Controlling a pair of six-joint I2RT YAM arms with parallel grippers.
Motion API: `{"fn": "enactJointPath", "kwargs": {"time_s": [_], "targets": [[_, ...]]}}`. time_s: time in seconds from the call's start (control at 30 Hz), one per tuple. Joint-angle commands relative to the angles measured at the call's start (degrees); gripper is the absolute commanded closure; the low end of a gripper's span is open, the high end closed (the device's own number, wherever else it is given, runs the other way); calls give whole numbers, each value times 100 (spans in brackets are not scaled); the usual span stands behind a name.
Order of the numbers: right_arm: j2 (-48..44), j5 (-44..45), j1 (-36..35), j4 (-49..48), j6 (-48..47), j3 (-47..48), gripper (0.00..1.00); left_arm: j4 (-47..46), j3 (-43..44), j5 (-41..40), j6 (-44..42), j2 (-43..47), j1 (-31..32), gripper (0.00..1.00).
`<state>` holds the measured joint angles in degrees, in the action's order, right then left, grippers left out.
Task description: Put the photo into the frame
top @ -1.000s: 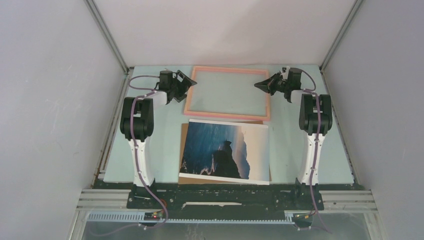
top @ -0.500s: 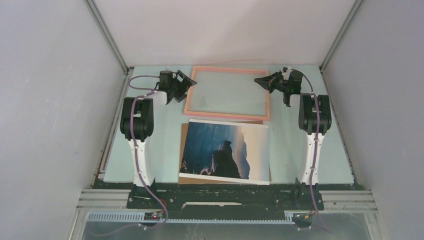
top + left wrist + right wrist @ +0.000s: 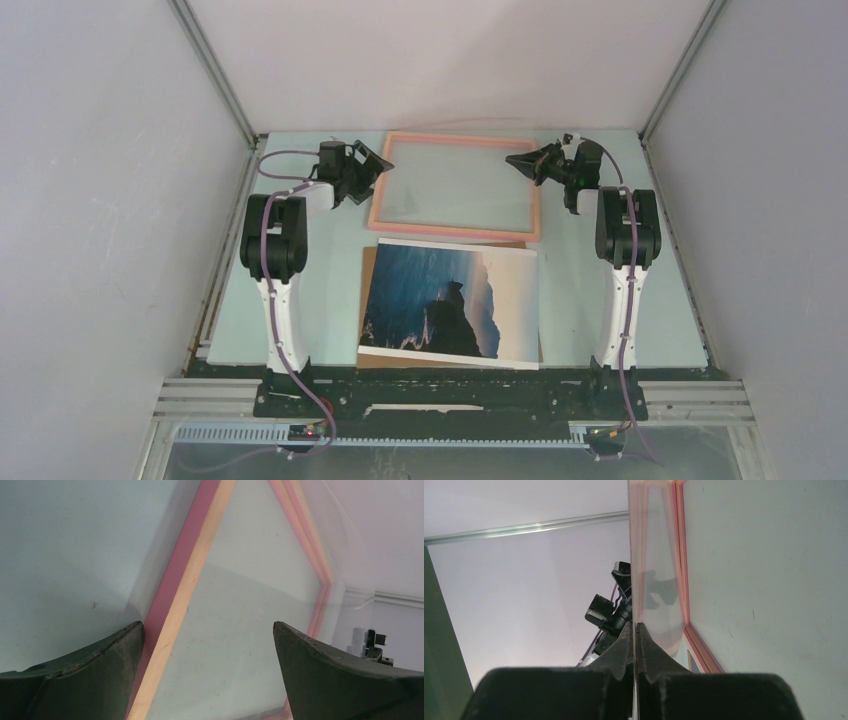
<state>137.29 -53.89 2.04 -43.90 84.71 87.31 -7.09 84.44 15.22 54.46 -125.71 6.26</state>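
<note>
The photo [image 3: 450, 300], dark rock against blue sky, lies face up at the table's near middle. The salmon-pink frame [image 3: 455, 232] lies flat behind it. My left gripper [image 3: 375, 165] stands open at the frame's left side, and its fingers straddle the pink border [image 3: 185, 590] without touching it; the left gripper [image 3: 207, 630] holds nothing. My right gripper [image 3: 520, 162] is at the frame's right side. The right gripper [image 3: 635, 627] is shut on the edge of a thin clear sheet [image 3: 656, 580], which tilts up off the frame border [image 3: 681, 555].
A plain brown backing board [image 3: 368, 255] lies under the photo, its edges showing at the left and bottom. Grey enclosure walls stand close on both sides and at the back. The right arm's wrist [image 3: 372, 642] shows at the far right of the left wrist view.
My right gripper has risen slightly with the clear sheet still pinched. The left arm, the photo and the frame have not moved.
</note>
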Motion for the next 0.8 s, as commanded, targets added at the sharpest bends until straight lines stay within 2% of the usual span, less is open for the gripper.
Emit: {"fn": "enactJointPath", "kwargs": {"time_s": [0.0,0.5,0.77], "targets": [[52,34,-46,-135,-35,-49,100,-46,34,61,-84,363,34,0],[-250,173,-128,-210,-200,-699,100,-73,37,99,-40,317,47,0],[-234,-81,-51,501,-758,-398,100,-56,54,89,-65,325,49,0]]}}
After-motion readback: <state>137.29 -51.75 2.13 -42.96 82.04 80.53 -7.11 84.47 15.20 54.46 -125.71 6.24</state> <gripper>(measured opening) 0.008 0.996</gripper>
